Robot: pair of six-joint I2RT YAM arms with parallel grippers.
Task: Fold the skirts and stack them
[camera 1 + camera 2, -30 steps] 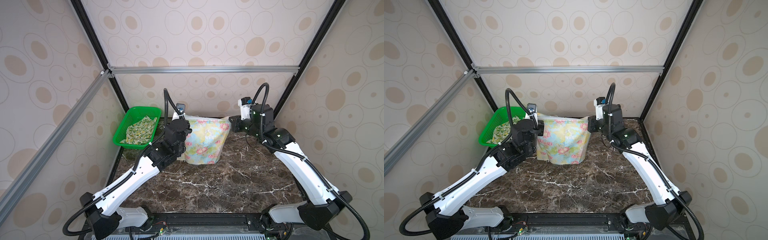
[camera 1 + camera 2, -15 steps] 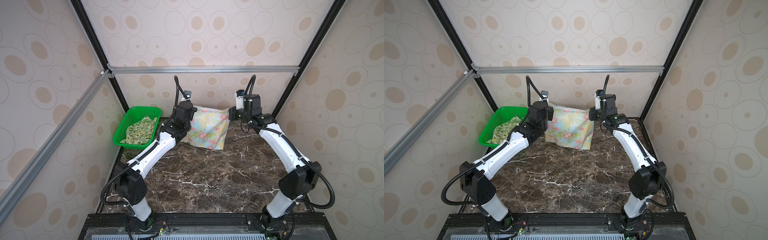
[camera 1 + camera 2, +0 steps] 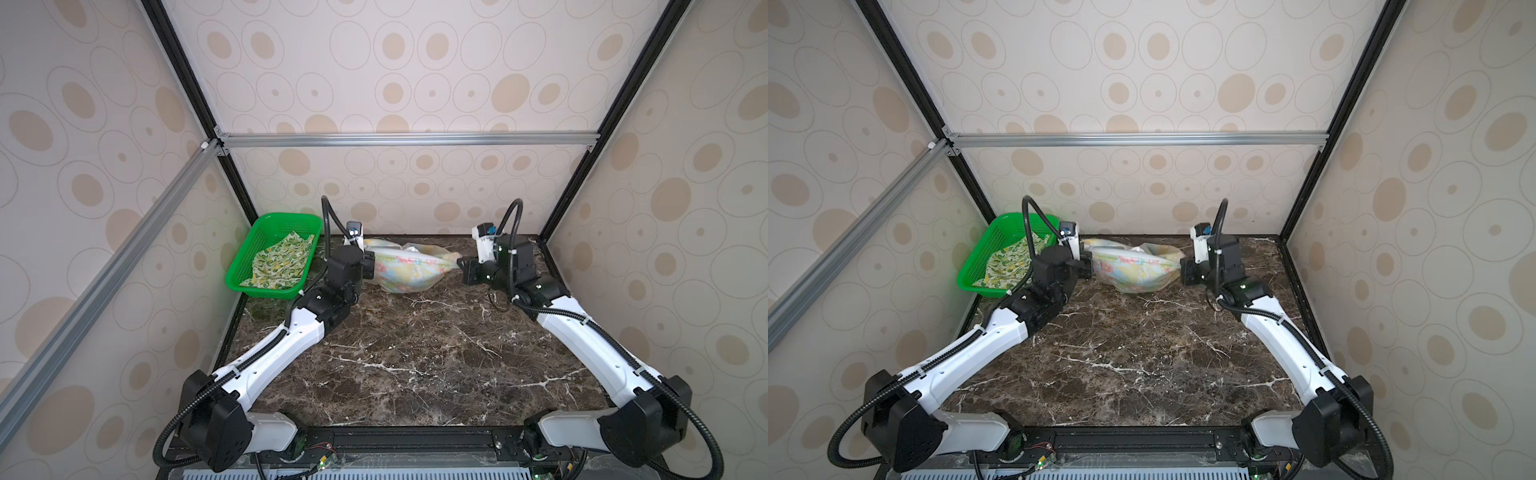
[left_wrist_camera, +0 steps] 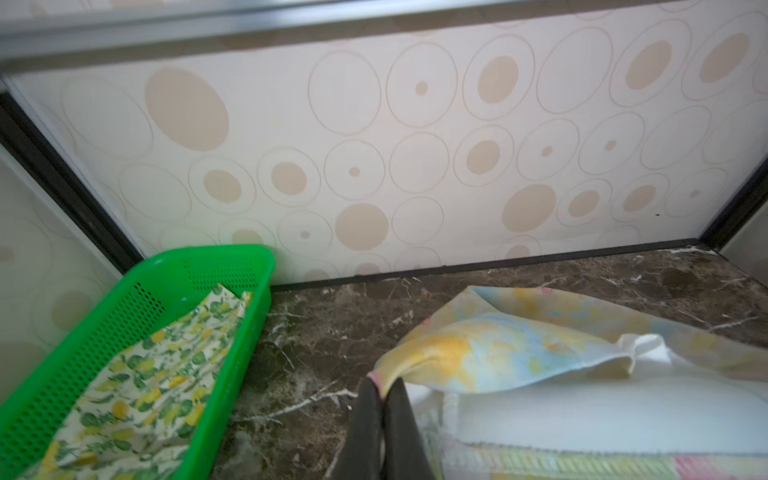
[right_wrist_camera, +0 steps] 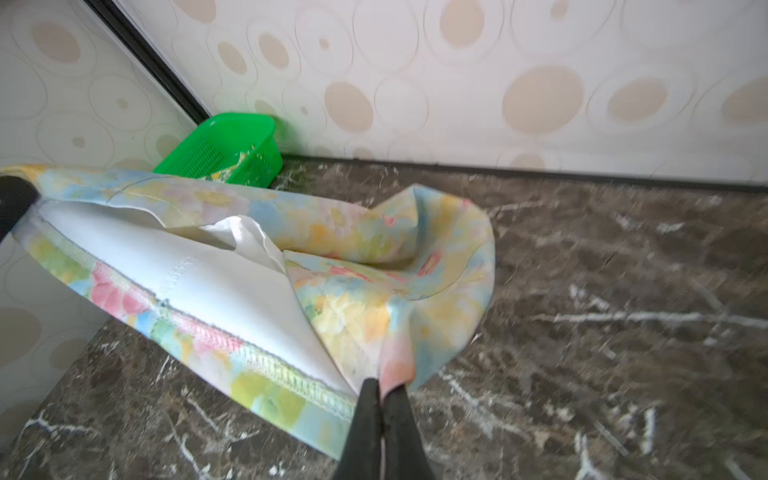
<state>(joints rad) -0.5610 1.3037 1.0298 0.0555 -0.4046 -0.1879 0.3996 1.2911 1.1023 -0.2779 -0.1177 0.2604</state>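
The pastel blue-yellow skirt with pink flowers (image 3: 409, 268) (image 3: 1136, 270) sags low between my two grippers near the back wall, its white lining (image 5: 216, 266) showing and its lower part billowing above the table. My left gripper (image 4: 384, 384) (image 3: 370, 262) is shut on one corner of it. My right gripper (image 5: 384, 384) (image 3: 460, 262) is shut on the opposite corner. The cream lemon-print skirt (image 3: 282, 262) (image 4: 137, 382) lies in the green basket (image 3: 249, 266) (image 4: 104, 316).
The green mesh basket (image 3: 984, 249) stands at the back left corner, close beside my left arm (image 3: 307, 324). The back wall (image 3: 395, 195) rises just behind the held skirt. Dark marble table (image 3: 415, 365) stretches toward the front.
Both arms have come down from a raised hold. The flowered skirt, which hung spread upright between the grippers, now sags and billows above the table at the back.
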